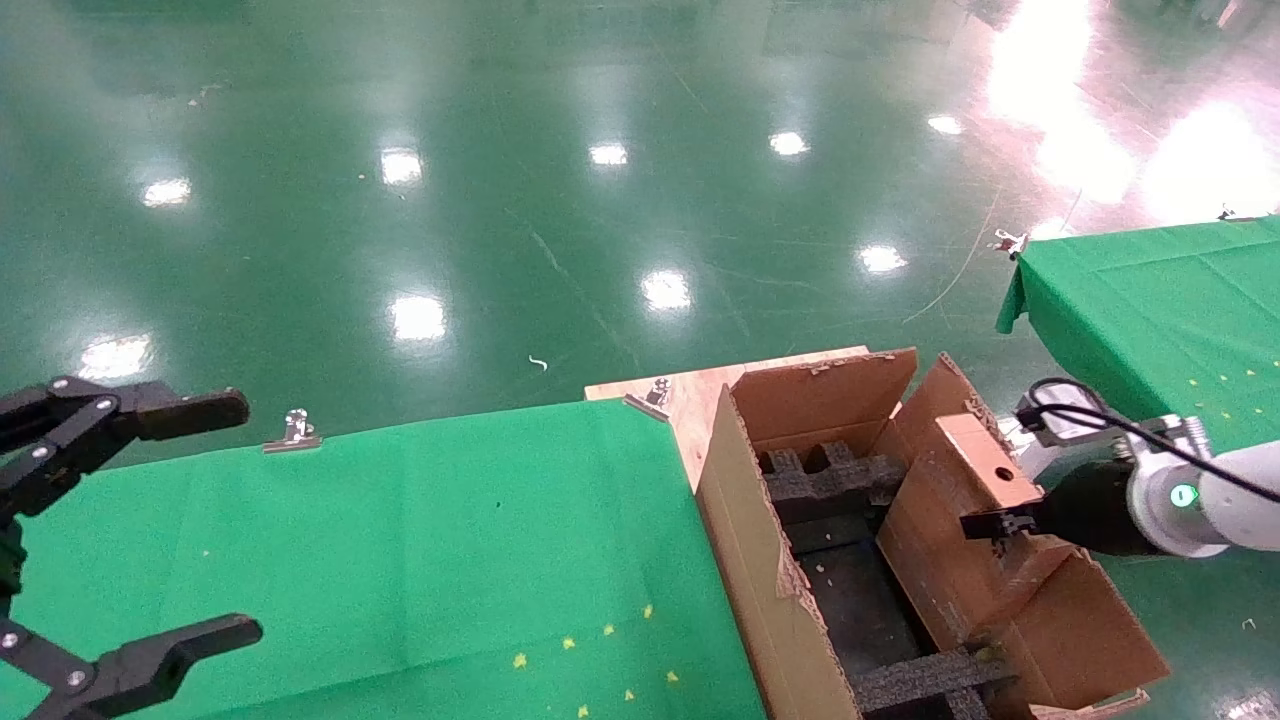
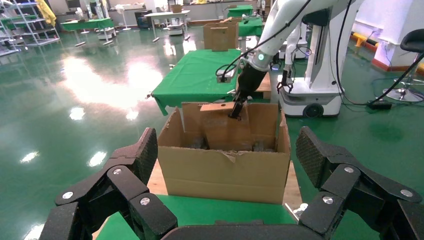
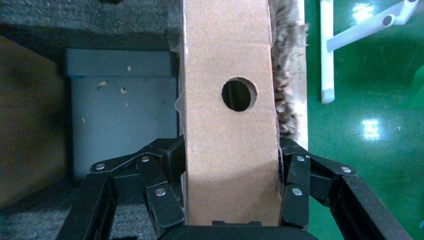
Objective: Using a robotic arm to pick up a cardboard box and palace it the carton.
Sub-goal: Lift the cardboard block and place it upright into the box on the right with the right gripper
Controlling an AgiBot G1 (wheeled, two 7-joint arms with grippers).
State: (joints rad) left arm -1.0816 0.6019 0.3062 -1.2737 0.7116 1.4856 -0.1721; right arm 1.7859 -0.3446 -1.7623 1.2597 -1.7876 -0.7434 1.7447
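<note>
The small brown cardboard box (image 1: 975, 500) with a round hole stands tilted inside the right side of the large open carton (image 1: 745, 520). My right gripper (image 1: 1000, 524), on the white arm (image 1: 1225, 495), is shut on the box from the right. In the right wrist view the box (image 3: 227, 145) is clamped between the black fingers (image 3: 295, 185), with black foam and the carton floor beneath it. In the left wrist view the box (image 2: 225, 125) rises out of the carton (image 2: 225, 170). My left gripper (image 1: 190, 520) is open and empty over the green table at the far left.
The carton stands on a wooden board (image 1: 690, 395) beside the green-clothed table (image 1: 400, 560). Black foam inserts (image 1: 825, 480) sit inside the carton. A second green table (image 1: 1160, 310) is at the right. Metal clips (image 1: 292, 432) hold the cloth's far edge.
</note>
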